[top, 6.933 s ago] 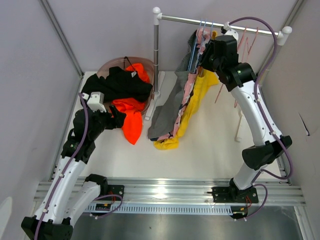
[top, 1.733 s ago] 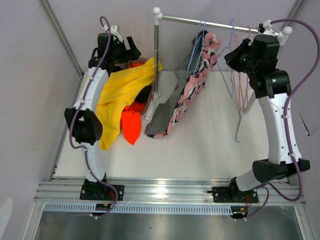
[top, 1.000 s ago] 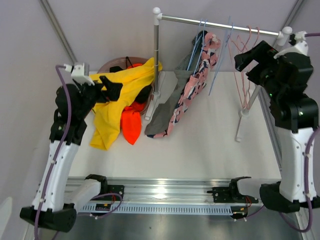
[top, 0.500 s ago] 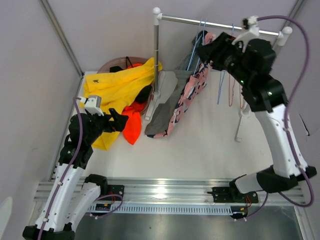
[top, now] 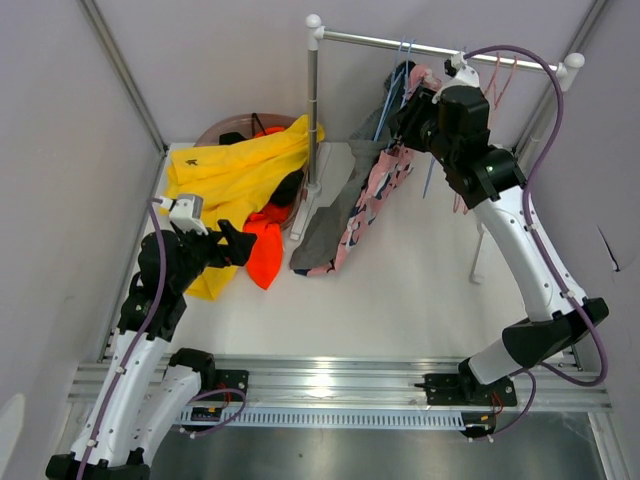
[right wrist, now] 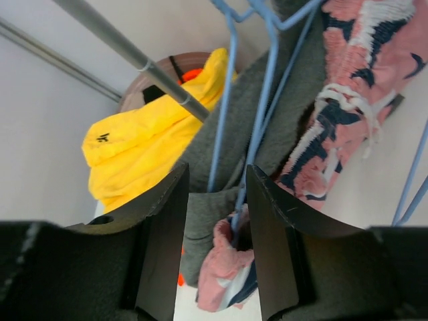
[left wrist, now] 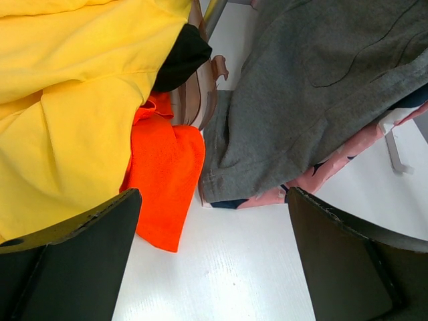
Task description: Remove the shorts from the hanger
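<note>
Table point(top: 420, 300): white. There is open room on the near side of the right pincer point(top: 405, 118) and to the right of the left pincer point(top: 236, 246). Walls sit close on both outer sides.

Clothes rack point(top: 520, 58): the crossbar runs just above and behind the right pincer. Its post point(top: 313, 100) stands off to that pincer's left.

Yellow shorts point(top: 235, 172): heaped over the basket point(top: 225, 128) beyond the left pincer, with the lower edge just beside it. There's a small black logo point(right wrist: 102, 137) on the cloth, too small to read.

Grey shorts point(top: 335, 205): hang left of the right pincer, bottom end on the table.

Pink shorts point(top: 378, 190), with dark-blue shapes: hang straight below the right pincer, against the grey pair.

Orange shorts point(top: 262, 252): spill from the basket onto the table, just right of the left pincer.

Black shorts point(top: 290, 188): only a corner shows, under the yellow.

Blue hangers point(right wrist: 231, 100): carry the grey and pink pairs, and their wires crowd the right pincer. Bare hangers point(top: 492, 80) hang on the bar to its right.

Left pincer: jaws spread wide, nothing in them, above the table.

Right pincer: jaws about half closed, with its fingers point(right wrist: 160, 247) either side of the blue hanger wires and the bunched top of the pink shorts. Can't tell if they pinch.
</note>
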You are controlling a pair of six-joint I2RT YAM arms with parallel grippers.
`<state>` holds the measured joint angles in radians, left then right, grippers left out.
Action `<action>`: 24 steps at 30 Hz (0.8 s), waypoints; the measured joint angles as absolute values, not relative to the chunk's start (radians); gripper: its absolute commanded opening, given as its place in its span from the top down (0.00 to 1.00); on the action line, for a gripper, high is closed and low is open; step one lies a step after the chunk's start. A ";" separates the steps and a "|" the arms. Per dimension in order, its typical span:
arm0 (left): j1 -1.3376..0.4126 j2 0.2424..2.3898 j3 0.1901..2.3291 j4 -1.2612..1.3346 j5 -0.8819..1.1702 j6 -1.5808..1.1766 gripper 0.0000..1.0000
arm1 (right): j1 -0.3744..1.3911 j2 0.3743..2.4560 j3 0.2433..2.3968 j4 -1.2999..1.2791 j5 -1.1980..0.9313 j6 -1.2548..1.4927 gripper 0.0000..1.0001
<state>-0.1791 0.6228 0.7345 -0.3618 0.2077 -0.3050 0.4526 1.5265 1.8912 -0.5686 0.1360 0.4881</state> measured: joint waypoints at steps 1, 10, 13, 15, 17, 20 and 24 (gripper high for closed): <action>-0.179 0.624 0.735 -0.362 0.208 -0.305 0.03 | 0.453 1.526 1.876 -0.563 0.150 0.485 0.56; -0.181 0.624 0.735 -0.361 0.208 -0.305 0.04 | 0.453 1.531 1.816 -0.546 0.220 0.458 0.57; -0.181 0.624 0.735 -0.361 0.208 -0.305 0.04 | 0.453 1.559 1.851 -0.542 0.228 0.448 0.57; -0.181 0.624 0.735 -0.362 0.208 -0.305 0.04 | 0.453 1.591 1.889 -0.538 0.232 0.441 0.58; -0.181 0.624 0.734 -0.362 0.208 -0.305 0.03 | 0.453 1.624 1.922 -0.532 0.234 0.435 0.59; -0.183 0.626 0.735 -0.361 0.208 -0.305 0.04 | 0.453 1.664 1.945 -0.528 0.241 0.432 0.60; -0.183 0.629 0.734 -0.362 0.208 -0.305 0.04 | 0.453 1.703 1.952 -0.527 0.261 0.432 0.69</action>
<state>-0.1833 0.6289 0.7341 -0.3618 0.2085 -0.3050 0.4526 1.7027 1.9518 -0.5274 0.2607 0.4316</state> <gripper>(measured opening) 0.965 0.351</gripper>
